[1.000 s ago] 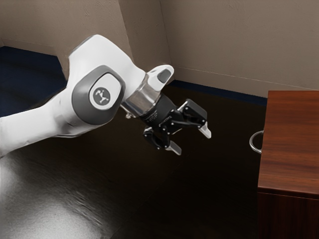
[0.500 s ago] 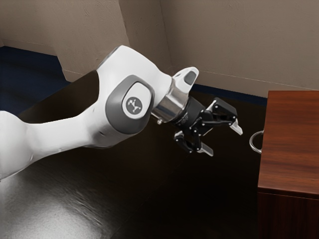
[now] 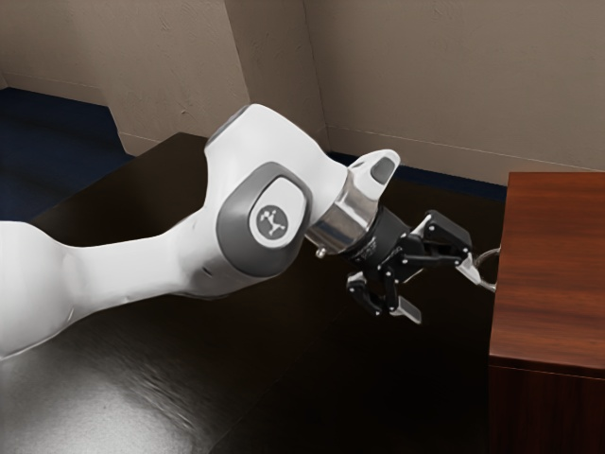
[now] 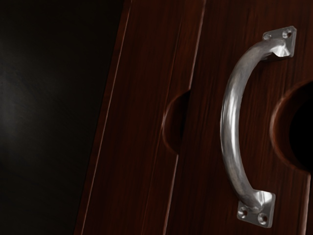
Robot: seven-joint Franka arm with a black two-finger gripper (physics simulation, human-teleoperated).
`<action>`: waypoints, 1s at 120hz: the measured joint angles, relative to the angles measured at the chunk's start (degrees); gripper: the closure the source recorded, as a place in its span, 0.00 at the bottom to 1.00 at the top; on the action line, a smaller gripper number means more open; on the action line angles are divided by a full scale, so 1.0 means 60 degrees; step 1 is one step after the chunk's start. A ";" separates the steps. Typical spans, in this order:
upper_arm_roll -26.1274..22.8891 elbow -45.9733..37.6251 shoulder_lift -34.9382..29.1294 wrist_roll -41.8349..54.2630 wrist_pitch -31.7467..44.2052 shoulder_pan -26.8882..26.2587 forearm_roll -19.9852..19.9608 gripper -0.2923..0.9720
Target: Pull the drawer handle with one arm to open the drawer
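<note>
**Open gripper arriving at the drawer handle**

Gripper [image 3: 439, 289] is standing with its fingers [image 3: 408, 310] spread wide and nothing between them. One finger is sitting high toward the exterior view's right, the other low and nearer the camera.

Change since earlier: the arm [image 3: 265, 222] has been travelling steadily toward the exterior view's right. A second ago the gripper was hanging over mid-table, well apart from the handle. Half a second ago it was near. Now its upper fingertip is overlapping the handle's loop in the exterior view. Whether they are touching cannot be told. The finger spread is looking unchanged, and the wrist is tilting slightly lower than before. The cabinet and handle are sitting where they were.

Surroundings: a dark glossy table [image 3: 236, 378] is running under the arm. A beige wall [image 3: 425, 66] is standing behind, with a strip of blue floor [image 3: 57, 132] at its foot. The red-brown wooden cabinet [image 3: 553, 265] is occupying the exterior view's right edge. Nothing is lying between gripper and cabinet.

Task thing: the drawer handle [image 3: 485, 270] is a metal bow projecting from the cabinet's face toward the arm, just beyond the upper fingertip. In the wrist view the handle [image 4: 232, 127] is showing close ahead of the hand, fixed by screwed plates at both ends to the dark wooden drawer front [image 4: 146, 147]. A rounded cut-out [image 4: 173, 122] is sitting beside it and another [image 4: 293, 127] past its other side. The drawer is not showing any gap that can be judged.
</note>
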 joint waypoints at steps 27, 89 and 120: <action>0.0003 0.0010 0.0169 -0.0062 0.0040 0.0021 0.0032 0.23; 0.0048 0.1142 0.1149 -0.0002 0.0883 -0.0023 0.1774 0.23; 0.0035 0.1430 0.1685 0.0030 0.1050 -0.0194 0.1853 0.23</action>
